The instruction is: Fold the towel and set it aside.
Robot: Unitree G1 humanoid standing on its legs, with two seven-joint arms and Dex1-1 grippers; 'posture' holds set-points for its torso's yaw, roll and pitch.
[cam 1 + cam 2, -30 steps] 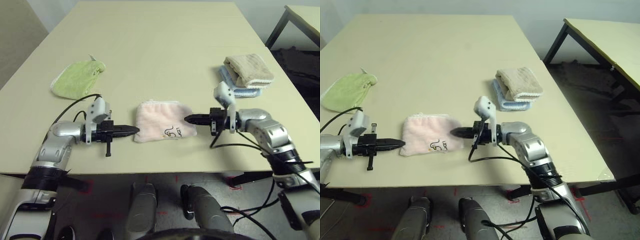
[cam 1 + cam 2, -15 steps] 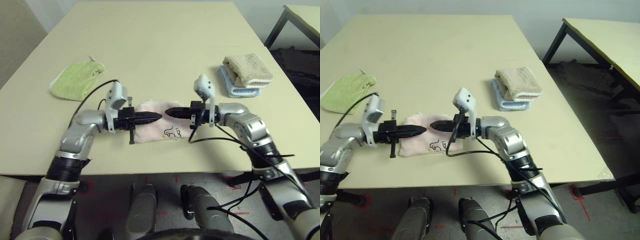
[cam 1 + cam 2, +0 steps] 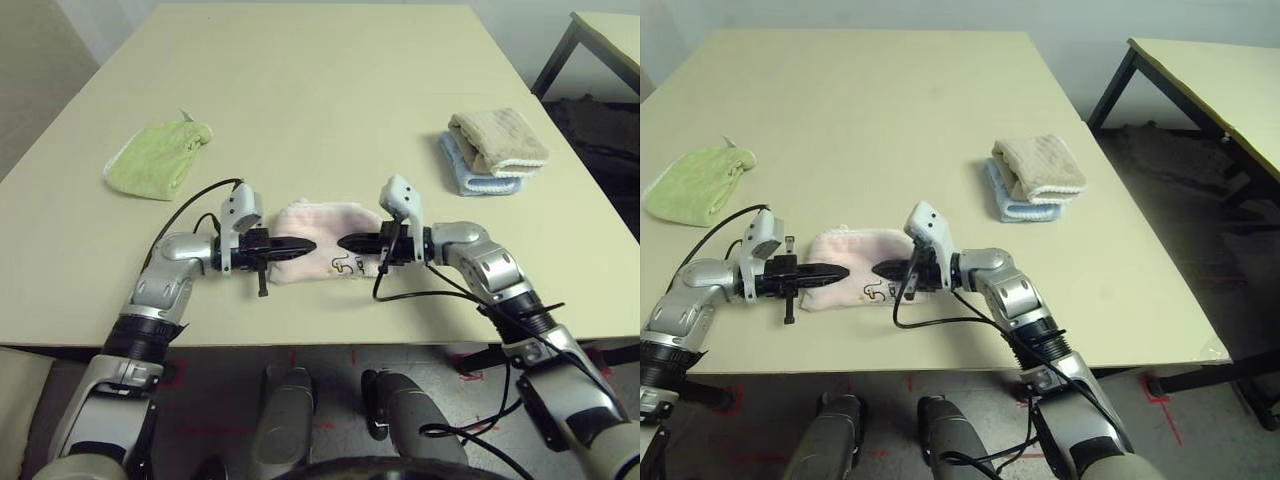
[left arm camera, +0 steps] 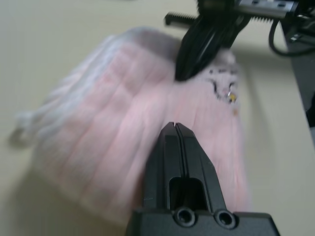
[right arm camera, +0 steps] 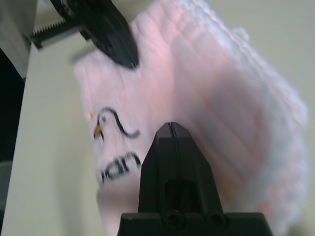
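Wide cream counter [image 3: 320, 90]. Near its front edge, between the two arms, the folded pale pink towel [image 3: 325, 225], dark embroidery toward the right front corner. Far left, a light green cloth [image 3: 158, 158]; far right, a beige folded towel [image 3: 497, 141] stacked on a light blue folded towel [image 3: 470, 175]. Over the pink towel, pointing at each other tip to tip with a small gap: left end effector [image 3: 305, 245] clenched, holding nothing; right end effector [image 3: 345, 242] likewise clenched and empty.
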